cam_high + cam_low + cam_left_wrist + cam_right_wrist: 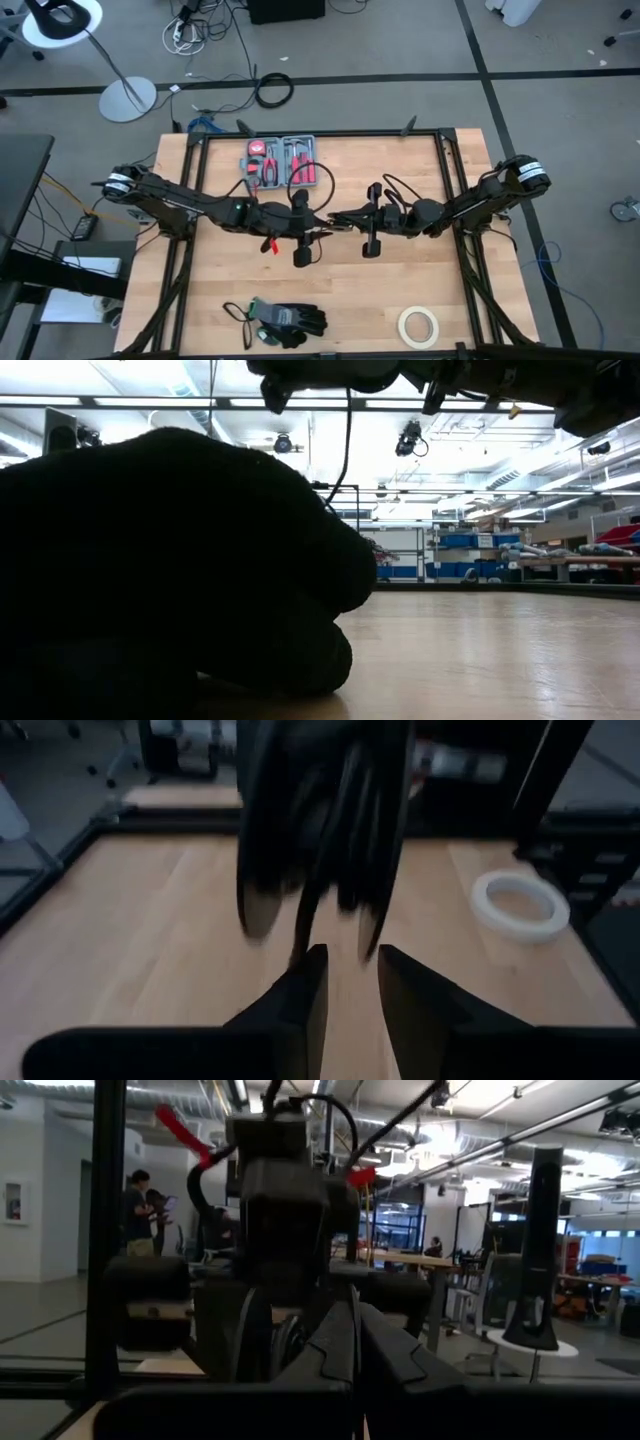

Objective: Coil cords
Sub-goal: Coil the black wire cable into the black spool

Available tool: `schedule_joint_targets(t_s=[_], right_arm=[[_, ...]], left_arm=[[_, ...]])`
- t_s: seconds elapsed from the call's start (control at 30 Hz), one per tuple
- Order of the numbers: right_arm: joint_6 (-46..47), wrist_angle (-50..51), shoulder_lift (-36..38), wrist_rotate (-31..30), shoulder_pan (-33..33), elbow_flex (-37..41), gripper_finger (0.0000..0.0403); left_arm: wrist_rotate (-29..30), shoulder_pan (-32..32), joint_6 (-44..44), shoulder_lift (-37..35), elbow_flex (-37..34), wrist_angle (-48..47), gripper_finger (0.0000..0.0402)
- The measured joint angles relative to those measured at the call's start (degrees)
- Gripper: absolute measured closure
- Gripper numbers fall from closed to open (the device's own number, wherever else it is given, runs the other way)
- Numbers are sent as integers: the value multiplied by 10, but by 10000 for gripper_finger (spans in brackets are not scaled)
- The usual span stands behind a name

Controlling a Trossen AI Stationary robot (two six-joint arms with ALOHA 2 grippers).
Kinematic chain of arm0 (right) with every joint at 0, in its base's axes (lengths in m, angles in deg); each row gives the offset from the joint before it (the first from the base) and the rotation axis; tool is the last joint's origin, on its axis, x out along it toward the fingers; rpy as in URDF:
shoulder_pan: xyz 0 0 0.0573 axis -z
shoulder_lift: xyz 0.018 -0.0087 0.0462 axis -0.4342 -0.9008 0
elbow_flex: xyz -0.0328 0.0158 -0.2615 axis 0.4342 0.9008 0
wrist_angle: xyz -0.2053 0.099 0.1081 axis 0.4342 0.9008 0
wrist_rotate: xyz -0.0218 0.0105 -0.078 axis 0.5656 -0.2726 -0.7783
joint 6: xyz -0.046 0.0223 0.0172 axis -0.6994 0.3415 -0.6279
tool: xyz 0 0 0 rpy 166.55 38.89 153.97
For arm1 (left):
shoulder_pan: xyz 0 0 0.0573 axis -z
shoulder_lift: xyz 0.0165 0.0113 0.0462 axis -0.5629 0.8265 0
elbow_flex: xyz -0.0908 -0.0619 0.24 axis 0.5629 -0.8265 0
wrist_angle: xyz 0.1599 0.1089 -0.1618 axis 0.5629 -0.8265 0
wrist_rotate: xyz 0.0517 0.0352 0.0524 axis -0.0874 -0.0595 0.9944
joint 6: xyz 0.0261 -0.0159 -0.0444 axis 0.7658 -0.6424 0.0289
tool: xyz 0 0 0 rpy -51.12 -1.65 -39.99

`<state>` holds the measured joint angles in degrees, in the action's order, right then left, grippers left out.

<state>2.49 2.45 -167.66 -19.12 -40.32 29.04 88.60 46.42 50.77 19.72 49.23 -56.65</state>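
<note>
Both arms meet above the table's middle, gripper facing gripper. My right gripper (347, 218) (355, 1330) is shut, and the thin black cord (300, 915) hangs from it in blurred loose strands. One strand also drops from above in the low view (346, 450). My left gripper (322, 218) (350, 960) is open. Its two fingers stand a small gap apart just short of the hanging strands, with bare table showing between them. Whether a strand brushes a fingertip cannot be told. My right gripper is shut on the black cord, but its own closed fingers (335, 1345) hide the place of contact. It comes about level from the table's right, tipped a little upward. The cord's strands (345, 870) hang slack below it, above the table.
An open tool case (280, 160) with red-handled tools lies at the far middle. Black gloves (285, 322) (170, 560) lie at the near edge and block much of the low view. A white tape roll (419, 325) (520, 905) sits near the front right.
</note>
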Motion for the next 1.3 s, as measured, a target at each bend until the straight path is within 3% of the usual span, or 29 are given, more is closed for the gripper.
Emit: schedule_joint_targets(t_s=[0.4,0.53,0.6,0.7,1.03,1.3], right_arm=[[0,3,0,-3,0,0,403],[2,4,0,-3,1,0,400],[4,7,0,-2,1,0,392],[23,18,2,-1,1,0,371],[55,68,32,-17,1,0,293],[51,149,84,-22,-8,1,287]], left_arm=[[11,0,2,0,0,35,309],[37,0,2,0,0,36,337],[40,0,15,0,0,36,374],[44,0,29,1,-1,40,392],[66,-1,28,1,0,19,400],[69,-1,43,0,0,28,401]])
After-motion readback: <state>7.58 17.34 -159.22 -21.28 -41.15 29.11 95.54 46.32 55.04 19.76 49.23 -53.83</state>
